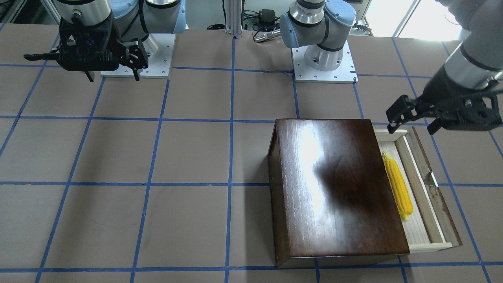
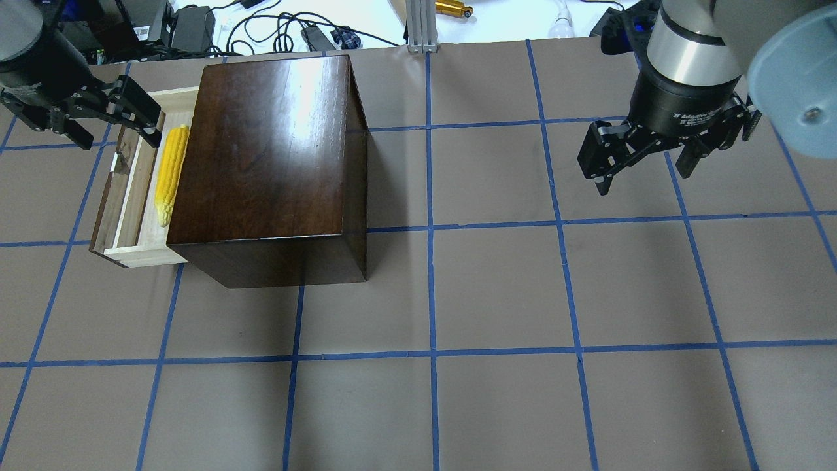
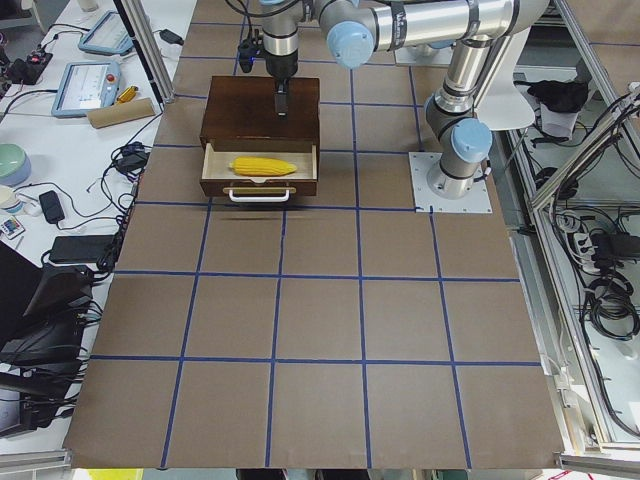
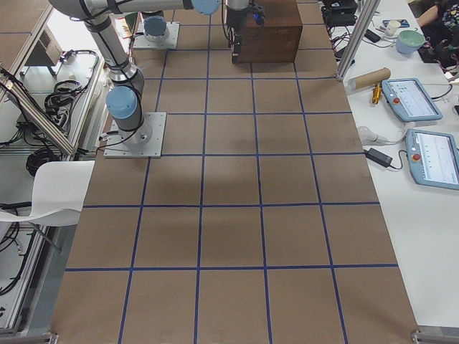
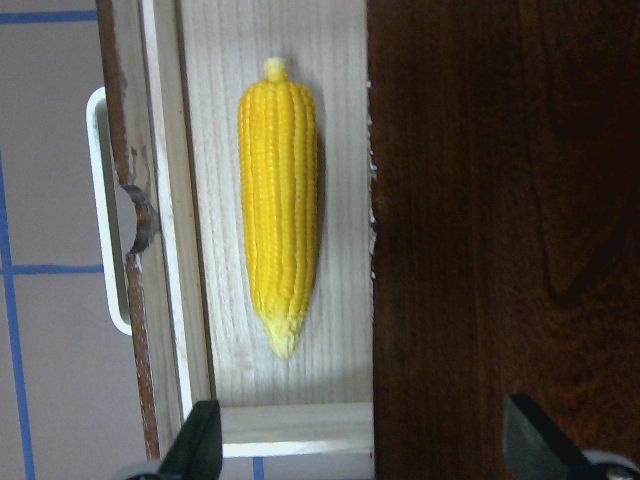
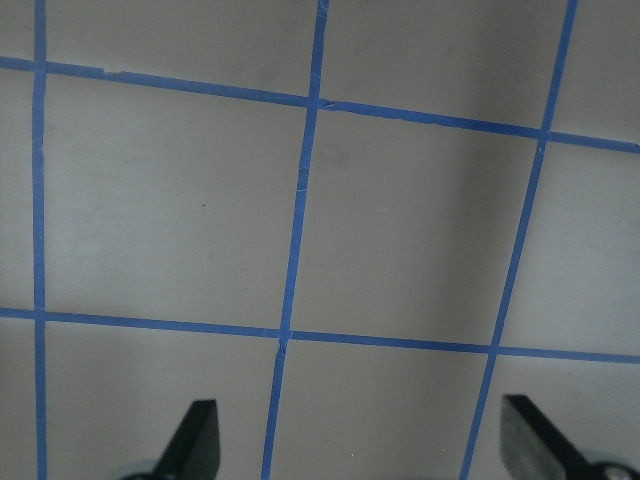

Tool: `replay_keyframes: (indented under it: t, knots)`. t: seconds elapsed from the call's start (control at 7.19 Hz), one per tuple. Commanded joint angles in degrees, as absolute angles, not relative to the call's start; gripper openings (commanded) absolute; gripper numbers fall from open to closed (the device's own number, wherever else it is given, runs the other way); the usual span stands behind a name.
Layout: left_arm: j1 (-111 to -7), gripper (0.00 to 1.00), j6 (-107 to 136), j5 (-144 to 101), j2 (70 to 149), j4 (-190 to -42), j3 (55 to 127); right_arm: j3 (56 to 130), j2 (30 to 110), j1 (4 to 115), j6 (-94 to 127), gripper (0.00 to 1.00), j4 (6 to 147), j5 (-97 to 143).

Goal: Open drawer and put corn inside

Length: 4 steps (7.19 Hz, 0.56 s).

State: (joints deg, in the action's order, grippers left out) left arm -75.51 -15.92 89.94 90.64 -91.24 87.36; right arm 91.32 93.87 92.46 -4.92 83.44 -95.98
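The dark-brown box (image 2: 268,144) stands on the table with its drawer (image 2: 127,190) pulled open to the left. The yellow corn (image 2: 171,171) lies flat inside the drawer, along the box's edge; it also shows in the left wrist view (image 5: 279,200) and the front view (image 1: 397,184). My left gripper (image 2: 119,139) is open and empty, raised above the drawer's far end. In the front view the left gripper (image 1: 412,126) hangs over the drawer's (image 1: 436,192) top corner. My right gripper (image 2: 644,176) is open and empty, raised over bare table far to the right.
The drawer's white handle (image 5: 100,210) sits on its dark front panel. The table is brown paper with a blue tape grid (image 2: 430,229). Cables and power bricks (image 2: 196,29) lie beyond the far edge. The two arm bases (image 1: 324,59) stand at the robot's side.
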Motion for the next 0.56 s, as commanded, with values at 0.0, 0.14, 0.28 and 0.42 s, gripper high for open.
replay_keyframes:
  t: [0.0,0.14,0.28,0.42]
  knots:
    - [-79.42,1.00,-9.03,89.39,90.78,-92.99,86.67,91.32,93.87,92.46,-4.92,1.00,83.50,-95.98]
    - [-85.72,1.00,-2.44,89.73,92.10,-92.73,85.44,91.32,93.87,92.46,-4.92,1.00,83.50,-95.98]
    - [-89.44,1.00,0.06,89.91,93.07,-92.72,84.65,91.32,93.87,92.46,-4.92,1.00,83.50,-95.98]
    - [-90.08,1.00,0.44,89.91,93.34,-92.99,84.64,91.32,93.78,92.46,-4.92,1.00,83.50,-95.98]
